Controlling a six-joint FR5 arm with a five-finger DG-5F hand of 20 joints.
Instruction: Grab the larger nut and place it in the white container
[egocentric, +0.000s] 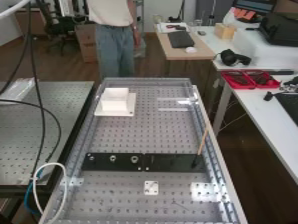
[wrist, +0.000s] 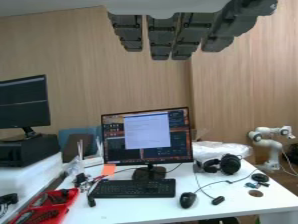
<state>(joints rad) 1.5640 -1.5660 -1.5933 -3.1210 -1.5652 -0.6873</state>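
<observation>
Where the black bar (egocentric: 124, 166) crosses the bench (egocentric: 130, 136) in the high view, I log the following: larger nut (egocentric: 113, 158), one, standing between smaller nut (egocentric: 91, 158) and bearing (egocentric: 134, 159), touching neither; container (egocentric: 115, 102), white, boxy, well apart towards the far end. Handling, my estimate: stiff, light in the hand, not fragile, perhaps slippery; I would take it from above, by opposite sides of its outer edge, minding the neighbours. Appearance: small, round, pale grey metal, dark at centre. Wrist view: hand (wrist: 162, 37), one, fingers straight, side by side with slim gaps, pinching nothing; beyond, monitor (wrist: 147, 135) and keyboard (wrist: 134, 188).
</observation>
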